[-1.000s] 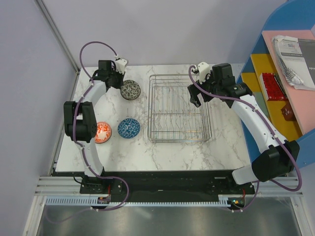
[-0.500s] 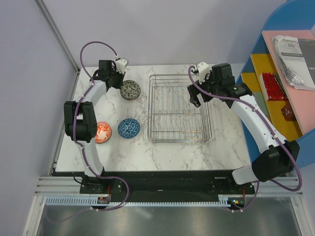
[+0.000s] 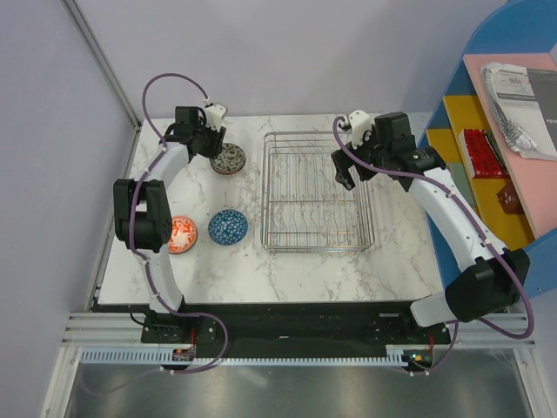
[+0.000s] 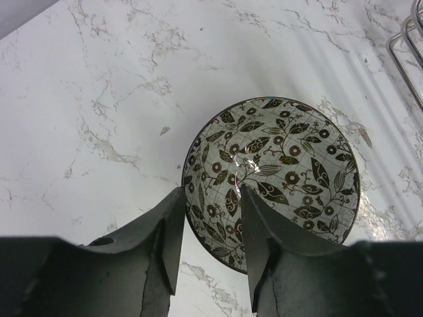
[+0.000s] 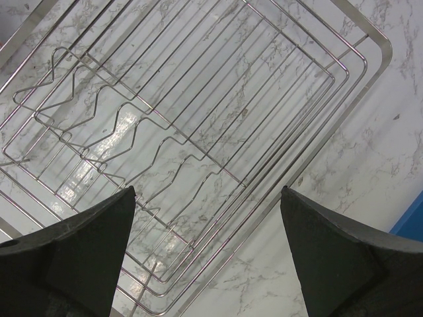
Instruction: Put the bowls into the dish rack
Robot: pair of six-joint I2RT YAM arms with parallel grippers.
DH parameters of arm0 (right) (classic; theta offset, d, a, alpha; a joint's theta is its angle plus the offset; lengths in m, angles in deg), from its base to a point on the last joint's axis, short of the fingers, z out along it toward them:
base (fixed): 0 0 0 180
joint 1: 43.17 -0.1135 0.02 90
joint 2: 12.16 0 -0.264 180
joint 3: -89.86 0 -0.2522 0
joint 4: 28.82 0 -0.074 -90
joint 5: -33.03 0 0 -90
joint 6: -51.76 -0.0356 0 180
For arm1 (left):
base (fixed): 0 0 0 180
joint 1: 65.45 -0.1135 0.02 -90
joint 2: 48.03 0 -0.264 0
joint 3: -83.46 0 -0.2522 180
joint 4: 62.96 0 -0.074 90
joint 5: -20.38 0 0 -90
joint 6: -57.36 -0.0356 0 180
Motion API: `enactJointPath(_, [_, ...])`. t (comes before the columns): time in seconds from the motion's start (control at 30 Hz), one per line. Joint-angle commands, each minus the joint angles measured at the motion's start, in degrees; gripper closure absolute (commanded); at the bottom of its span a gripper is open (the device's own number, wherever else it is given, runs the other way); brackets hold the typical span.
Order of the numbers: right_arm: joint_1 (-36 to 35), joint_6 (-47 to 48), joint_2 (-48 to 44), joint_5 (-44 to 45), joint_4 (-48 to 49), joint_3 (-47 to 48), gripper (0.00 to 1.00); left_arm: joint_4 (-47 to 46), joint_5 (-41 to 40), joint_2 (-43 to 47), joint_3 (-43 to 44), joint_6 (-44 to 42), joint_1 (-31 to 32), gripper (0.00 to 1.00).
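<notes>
A grey-black patterned bowl (image 3: 231, 158) sits at the back left of the marble table. My left gripper (image 3: 214, 144) is partly open over its near rim. In the left wrist view the bowl (image 4: 284, 165) shows its leafy inside, with one finger (image 4: 254, 224) inside it and the other outside; the left gripper (image 4: 211, 193) straddles the rim. An orange-red bowl (image 3: 181, 233) and a blue bowl (image 3: 228, 226) stand upright at the left. The dish rack (image 3: 313, 247) stands in the middle with no bowls in it. My right gripper (image 3: 345, 171) hangs open and empty above the rack's right side (image 5: 370, 72), seen between its jaws (image 5: 208, 191).
A blue shelf unit (image 3: 487, 52) with papers and red items stands past the table's right edge. A wall with a metal post runs along the left. A corner of the rack (image 4: 406, 39) shows to the right of the grey-black bowl.
The grey-black bowl has tipped and shifted slightly towards the left gripper, which has begun to open at its rim. The right arm has barely moved.
</notes>
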Motion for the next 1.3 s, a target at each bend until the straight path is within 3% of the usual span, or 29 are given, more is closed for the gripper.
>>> enactJointPath(0.0, [-0.3, -0.4, -1.2, -0.5, 0.7, -0.2, 0.02, -0.4, -1.0, -0.8, 1.9, -0.2, 0.1, 0.52])
enactJointPath(0.23, [-0.3, -0.3, -1.2, -0.5, 0.7, -0.5, 0.02, -0.4, -3.2, -1.4, 1.4, 0.2, 0.0, 0.33])
enactJointPath(0.6, [-0.4, -0.3, -1.4, -0.5, 0.8, -0.8, 0.02, 2.3, -2.5, -4.4, 2.3, 0.5, 0.0, 0.25])
enactJointPath(0.7, [-0.4, -0.3, -1.1, -0.5, 0.8, -0.7, 0.02, 2.2, -2.2, -4.4, 1.9, 0.6, 0.0, 0.28])
enactJointPath(0.93, [-0.5, -0.3, -1.0, -0.6, 0.8, -0.8, 0.02, 2.2, -1.5, -4.0, 2.3, 1.3, 0.0, 0.46])
enactJointPath(1.1, [-0.5, -0.3, -1.0, -0.5, 0.8, -0.9, 0.02, 2.1, -1.5, -3.9, 2.3, 1.1, 0.0, 0.65])
enactJointPath(1.27, [-0.5, -0.3, -1.0, -0.6, 0.9, -0.9, 0.02, 2.1, -2.3, -3.7, 2.5, 0.9, 0.0, 0.69])
